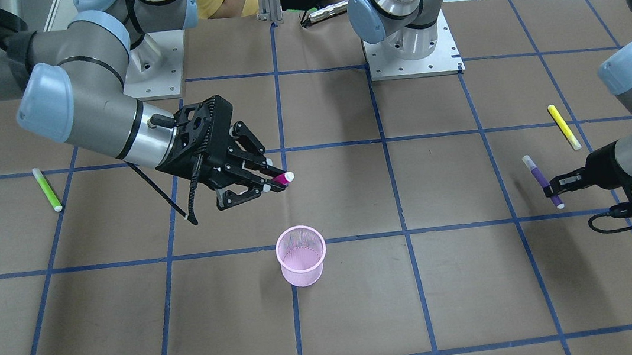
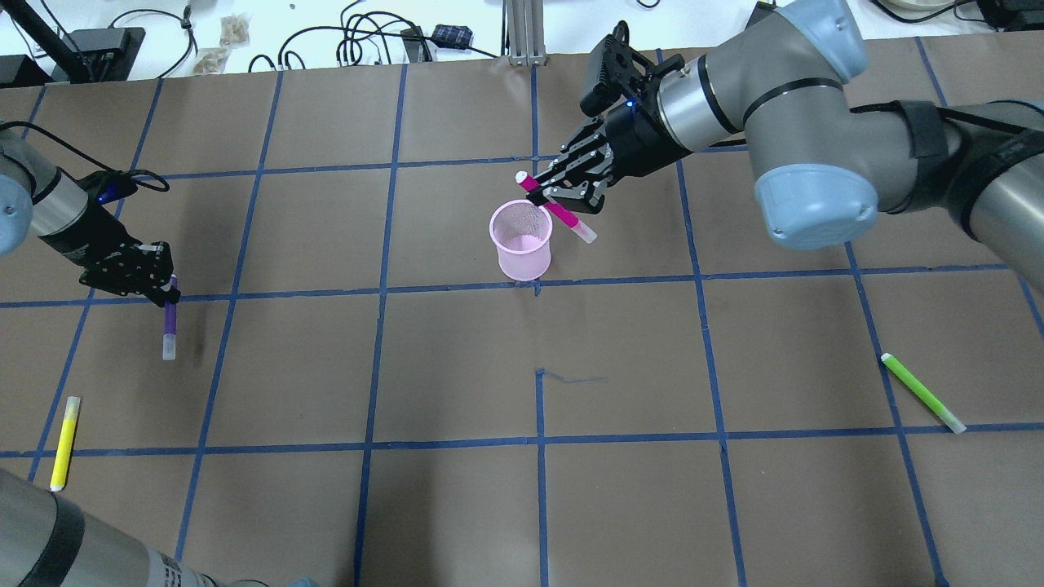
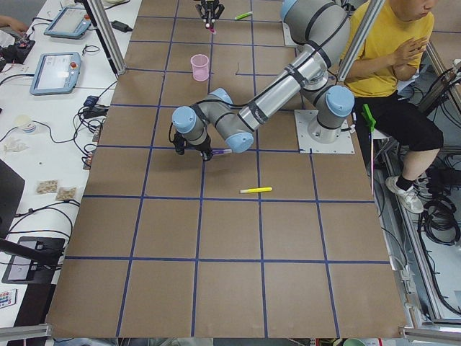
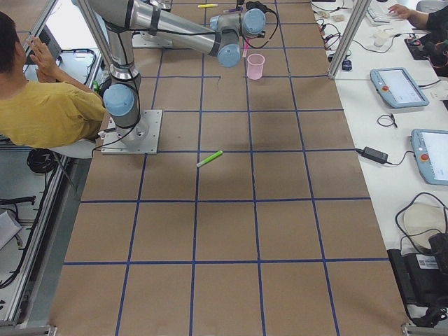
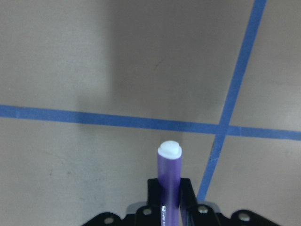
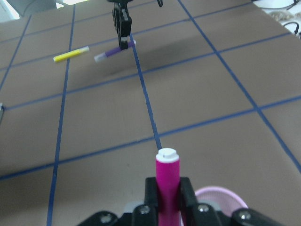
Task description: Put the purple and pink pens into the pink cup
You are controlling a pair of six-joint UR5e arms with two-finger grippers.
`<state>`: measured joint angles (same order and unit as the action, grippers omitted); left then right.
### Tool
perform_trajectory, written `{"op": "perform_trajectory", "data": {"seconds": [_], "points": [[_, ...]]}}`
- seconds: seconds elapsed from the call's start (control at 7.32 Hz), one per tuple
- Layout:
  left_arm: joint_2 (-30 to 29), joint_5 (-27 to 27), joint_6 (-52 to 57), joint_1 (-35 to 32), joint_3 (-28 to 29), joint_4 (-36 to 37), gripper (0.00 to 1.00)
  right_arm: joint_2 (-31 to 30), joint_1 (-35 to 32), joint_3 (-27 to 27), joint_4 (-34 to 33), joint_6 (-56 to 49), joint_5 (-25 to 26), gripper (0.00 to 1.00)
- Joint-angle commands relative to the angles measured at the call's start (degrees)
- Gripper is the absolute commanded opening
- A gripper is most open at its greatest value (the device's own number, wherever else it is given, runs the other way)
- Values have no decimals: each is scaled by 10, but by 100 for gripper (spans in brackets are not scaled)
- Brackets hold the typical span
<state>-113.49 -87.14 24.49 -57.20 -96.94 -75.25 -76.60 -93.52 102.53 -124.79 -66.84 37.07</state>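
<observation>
The pink mesh cup (image 2: 522, 232) stands upright near the table's middle; it also shows in the front view (image 1: 301, 256). My right gripper (image 2: 557, 194) is shut on the pink pen (image 2: 563, 212) and holds it tilted in the air well above the cup's rim. In the right wrist view the pen (image 6: 167, 181) points forward with the cup's rim (image 6: 221, 197) low at the right. My left gripper (image 2: 163, 287) is shut on one end of the purple pen (image 2: 170, 322), held low over the table far to the cup's left. The purple pen also shows in the left wrist view (image 5: 169, 172).
A yellow pen (image 2: 64, 443) lies near the left front of the table, close to the left arm. A green pen (image 2: 922, 392) lies at the right. A person in a yellow shirt (image 3: 392, 43) sits behind the robot's bases.
</observation>
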Motion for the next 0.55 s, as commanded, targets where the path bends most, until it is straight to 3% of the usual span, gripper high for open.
{"op": "perform_trajectory", "data": {"seconds": [0.0, 0.41], "points": [[35, -16, 1, -2, 2, -14, 0, 77, -20, -2, -134, 57, -69, 0], [73, -44, 0, -33, 17, -36, 0, 155, -26, -16, -199, 56, -66, 0]]}}
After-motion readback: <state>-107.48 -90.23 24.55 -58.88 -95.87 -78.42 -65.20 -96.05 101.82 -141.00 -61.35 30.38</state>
